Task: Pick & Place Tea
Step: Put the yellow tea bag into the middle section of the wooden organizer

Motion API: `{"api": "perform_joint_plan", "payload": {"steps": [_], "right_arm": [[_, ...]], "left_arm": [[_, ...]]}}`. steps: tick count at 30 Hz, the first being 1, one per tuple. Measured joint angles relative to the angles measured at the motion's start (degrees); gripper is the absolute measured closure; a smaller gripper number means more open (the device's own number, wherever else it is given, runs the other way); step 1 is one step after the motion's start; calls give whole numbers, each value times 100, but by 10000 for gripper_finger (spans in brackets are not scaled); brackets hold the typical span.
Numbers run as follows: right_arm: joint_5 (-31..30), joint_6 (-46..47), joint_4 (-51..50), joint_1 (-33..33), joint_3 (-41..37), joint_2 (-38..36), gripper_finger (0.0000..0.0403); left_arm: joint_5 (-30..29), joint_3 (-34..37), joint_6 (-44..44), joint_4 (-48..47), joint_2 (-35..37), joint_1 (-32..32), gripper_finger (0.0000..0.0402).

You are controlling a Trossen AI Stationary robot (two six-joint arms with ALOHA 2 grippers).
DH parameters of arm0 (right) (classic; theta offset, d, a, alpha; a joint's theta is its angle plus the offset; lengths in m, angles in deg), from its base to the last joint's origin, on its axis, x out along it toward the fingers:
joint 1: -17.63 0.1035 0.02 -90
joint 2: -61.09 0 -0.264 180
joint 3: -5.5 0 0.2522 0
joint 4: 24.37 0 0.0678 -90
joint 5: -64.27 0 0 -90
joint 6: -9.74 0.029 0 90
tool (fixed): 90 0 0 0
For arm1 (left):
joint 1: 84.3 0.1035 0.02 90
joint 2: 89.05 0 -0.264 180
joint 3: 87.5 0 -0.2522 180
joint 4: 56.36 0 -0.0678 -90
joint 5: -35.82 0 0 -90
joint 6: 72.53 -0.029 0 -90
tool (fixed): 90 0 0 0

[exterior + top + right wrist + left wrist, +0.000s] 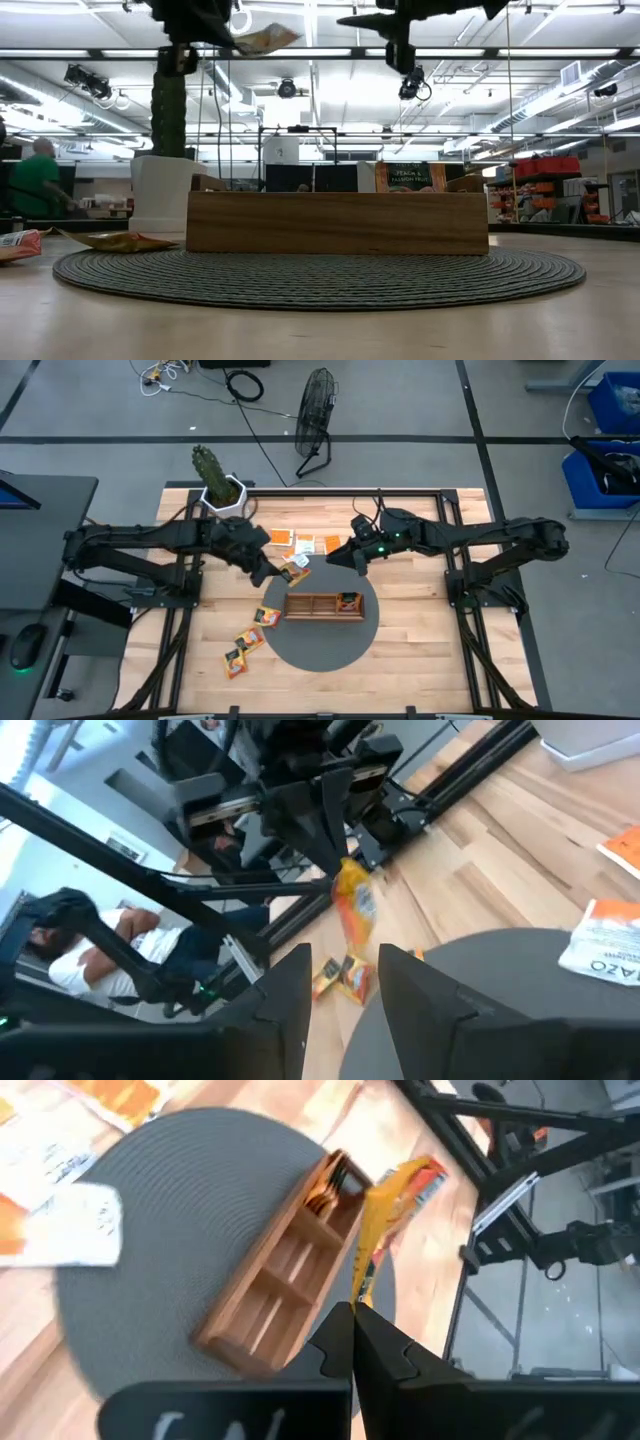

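Left gripper (352,1312) is pinched shut on a yellow sachet (385,1210), holding it by one edge; you can see it hanging from the closed jaws, held in the air above the tray (322,604) and the round mat (322,650). Right gripper (342,982) hovers near the tray's far side, jaws parted, nothing between them. The sachet looks light, thin and floppy, judging by how it droops and curls past the tips, so expect it to flutter and not drop straight; get it low over a compartment before you release. One sachet already sits in the tray's end compartment (349,602). For the rest, loose sachets lie on the table beside the mat (246,643) and beyond the tray (303,544); they lie flat, so take an edge or corner, not the face.
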Motion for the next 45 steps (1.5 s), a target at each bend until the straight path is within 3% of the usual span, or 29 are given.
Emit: {"api": "perform_joint_plan", "payload": {"steps": [5, 12, 19, 36, 40, 45], "right_arm": [[-36, -124, 60, 42, 2, 217, 262], [-400, -414, 18, 218, 2, 316, 204], [-525, -383, 27, 293, 4, 381, 175], [-506, -360, -129, 282, 2, 388, 196], [-340, -236, -137, 245, 2, 388, 219], [-112, -239, -149, 199, 2, 386, 275]], "left_arm": [[215, -402, -485, -10, -606, 25, 401], [391, -957, -983, -36, -1312, 77, 401], [470, -1315, -1242, -135, -1675, 105, 401], [501, -1507, -1465, -186, -1682, 283, 401], [501, -1507, -1508, -184, -1682, 283, 401], [501, -1507, -1557, -182, -1680, 283, 401]]}}
